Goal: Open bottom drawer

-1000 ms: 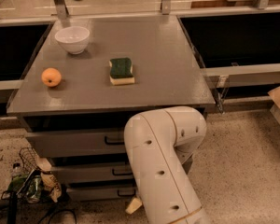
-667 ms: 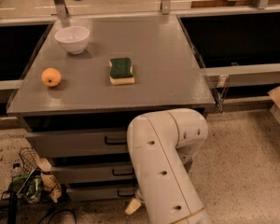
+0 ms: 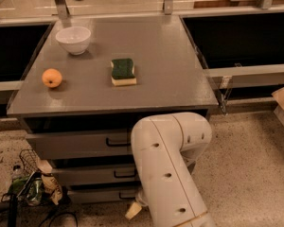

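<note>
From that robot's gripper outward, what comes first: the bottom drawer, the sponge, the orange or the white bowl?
The gripper is low down, by the cabinet's foot.
1. bottom drawer: right beside it, down low.
2. sponge: middle of the tabletop.
3. orange: left side of the tabletop.
4. white bowl: far left corner.

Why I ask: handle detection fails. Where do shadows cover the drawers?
Camera view: dim light; the tabletop overhang shades the recess above the top drawer; the bottom drawer lies dim, partly behind the arm; the end effector shows pale below its handle.
</note>
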Motion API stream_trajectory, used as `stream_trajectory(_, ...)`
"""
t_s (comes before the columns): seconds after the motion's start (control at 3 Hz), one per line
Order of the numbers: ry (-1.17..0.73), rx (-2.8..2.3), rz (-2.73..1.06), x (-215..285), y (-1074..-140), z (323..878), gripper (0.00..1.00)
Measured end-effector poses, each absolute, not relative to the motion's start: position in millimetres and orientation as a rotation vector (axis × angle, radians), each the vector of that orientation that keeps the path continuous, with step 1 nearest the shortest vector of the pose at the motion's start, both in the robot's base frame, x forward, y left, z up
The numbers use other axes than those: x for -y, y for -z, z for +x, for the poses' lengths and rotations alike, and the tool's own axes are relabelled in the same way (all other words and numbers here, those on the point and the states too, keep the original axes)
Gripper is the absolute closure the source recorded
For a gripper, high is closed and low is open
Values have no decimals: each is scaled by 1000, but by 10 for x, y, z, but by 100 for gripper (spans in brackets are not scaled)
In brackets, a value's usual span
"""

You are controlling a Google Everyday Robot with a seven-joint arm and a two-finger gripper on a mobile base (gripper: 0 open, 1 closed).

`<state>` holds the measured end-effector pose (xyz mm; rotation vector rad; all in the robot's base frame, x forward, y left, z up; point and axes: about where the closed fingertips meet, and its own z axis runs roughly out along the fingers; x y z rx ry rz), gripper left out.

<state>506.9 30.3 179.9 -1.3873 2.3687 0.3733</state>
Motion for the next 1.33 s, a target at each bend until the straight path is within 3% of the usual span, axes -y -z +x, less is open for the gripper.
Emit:
stream_trajectory(0.67, -404, -2391, -1401, -354, -1720, 4979, 2)
stream_trajectory(1.33, -404, -2391, -1401, -354, -1720, 4979, 48)
